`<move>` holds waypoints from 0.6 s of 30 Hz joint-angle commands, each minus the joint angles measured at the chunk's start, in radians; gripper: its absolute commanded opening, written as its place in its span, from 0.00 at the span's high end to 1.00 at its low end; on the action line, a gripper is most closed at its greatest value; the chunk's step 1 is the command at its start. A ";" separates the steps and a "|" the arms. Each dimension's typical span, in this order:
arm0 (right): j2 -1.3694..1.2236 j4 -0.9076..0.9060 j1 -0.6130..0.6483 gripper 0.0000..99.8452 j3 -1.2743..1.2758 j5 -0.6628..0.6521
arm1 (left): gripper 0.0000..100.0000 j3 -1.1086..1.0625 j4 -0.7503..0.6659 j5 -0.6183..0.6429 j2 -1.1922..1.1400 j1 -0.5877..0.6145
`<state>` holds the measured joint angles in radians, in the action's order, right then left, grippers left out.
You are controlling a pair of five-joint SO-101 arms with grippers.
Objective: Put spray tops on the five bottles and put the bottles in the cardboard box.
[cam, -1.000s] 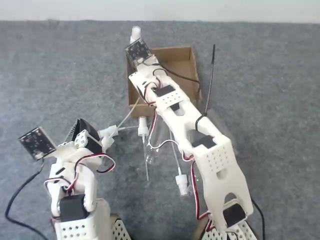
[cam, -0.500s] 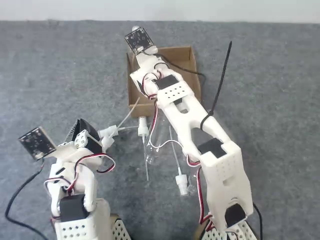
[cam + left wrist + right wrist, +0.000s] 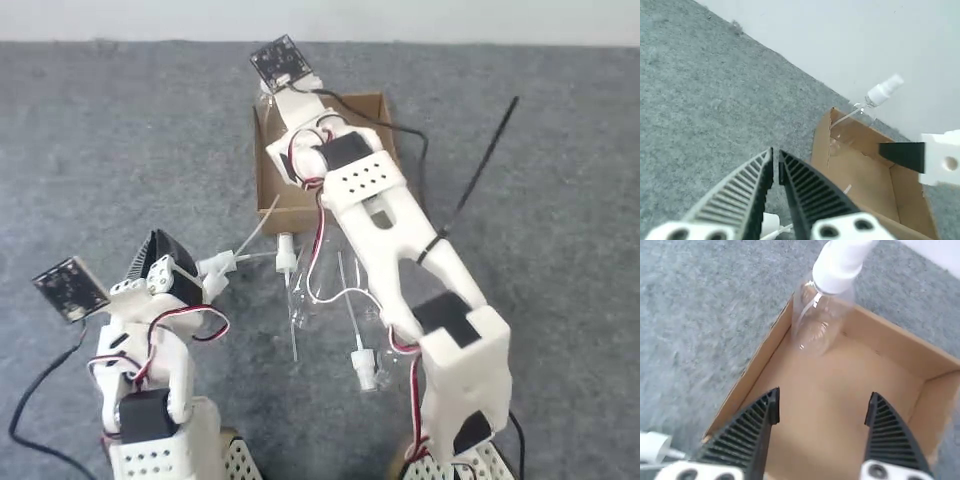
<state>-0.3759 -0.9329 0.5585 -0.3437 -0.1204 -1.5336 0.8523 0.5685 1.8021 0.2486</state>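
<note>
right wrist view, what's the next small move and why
Probably draw the right gripper back off the brown cardboard box: its fingers stand open, apart from the clear plastic bottle with white spray top leaning in the box corner, and another clear bottle lies on the grey carpet.

Lab-style robot bench: grey felt surface (image 3: 560, 200), bare white wall (image 3: 840, 40), exposed servo wiring (image 3: 316, 240).

My right arm (image 3: 400, 240) stretches out toward twelve o'clock, right gripper (image 3: 824, 395) spread wide. My left arm (image 3: 150, 350) sits folded at eight o'clock, left gripper (image 3: 776, 152) closed.
</note>
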 commanded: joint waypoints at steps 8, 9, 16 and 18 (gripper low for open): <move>0.294 -0.271 -0.010 0.76 -0.029 0.008 | 0.98 -0.147 -0.005 -0.009 0.017 0.005; 0.305 -0.295 -0.010 0.76 -0.029 0.009 | 0.98 -0.150 -0.005 -0.009 0.017 -0.005; 0.380 -0.463 -0.007 0.76 -0.029 0.006 | 0.98 -0.148 -0.011 -0.009 0.017 -0.006; 0.410 -0.516 -0.005 0.76 -0.029 0.009 | 0.98 -0.150 -0.011 -0.009 0.017 -0.006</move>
<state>-0.0675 -1.3809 0.5585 -0.3437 -0.1204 -1.6978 0.8523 0.5685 1.8021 0.2455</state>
